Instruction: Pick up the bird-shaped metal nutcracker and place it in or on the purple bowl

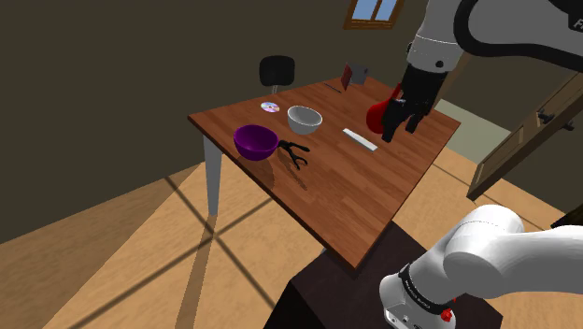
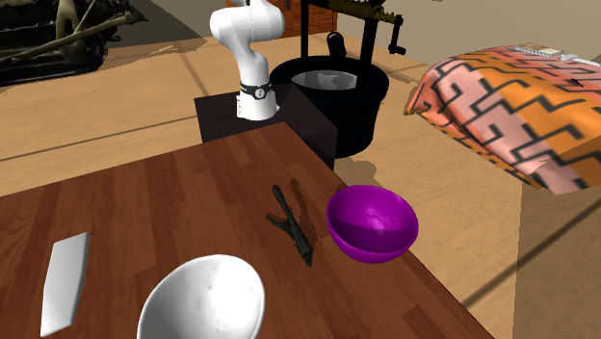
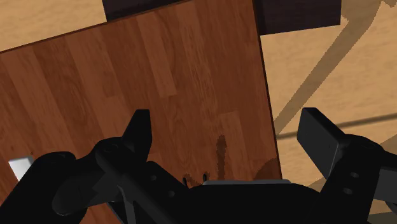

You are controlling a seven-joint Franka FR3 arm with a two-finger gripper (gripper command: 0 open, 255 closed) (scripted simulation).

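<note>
Seeing dark bird-shaped nutcracker (image 1: 294,155) lying flat on wooden worktop (image 1: 374,201), just beside purple bowl (image 1: 255,142). Small gap showing between the two in second exterior view. Reading its long axis as running past the bowl's side, roughly along the worktop edge closest to the bowl. Finding the two thin splayed ends pointing toward the stand (image 2: 226,114), the thicker end pointing the opposite way. Not making out which end is the bird's head.

Seeing purple bowl sitting upright, opening up, close to that worktop edge.

Reading claw (image 1: 397,126) as wide open and gripping nothing. In wrist view, fingers (image 3: 139,130) standing well apart with bare worktop showing between them. Placing claw well apart from the purple bowl, hanging above the worktop, out past white bowl (image 1: 305,119) and flat white strip (image 1: 359,139) going from the purple bowl. Spotting red rounded thing (image 1: 376,114) just beside claw, partly hidden behind it; not telling what it is.

Seeing white bowl standing near the purple bowl, on the side away from the worktop edge. Seeing strip lying farther out the same way. Noting small disc (image 1: 270,107) lying flat near the purple bowl, close to the white bowl.
</note>
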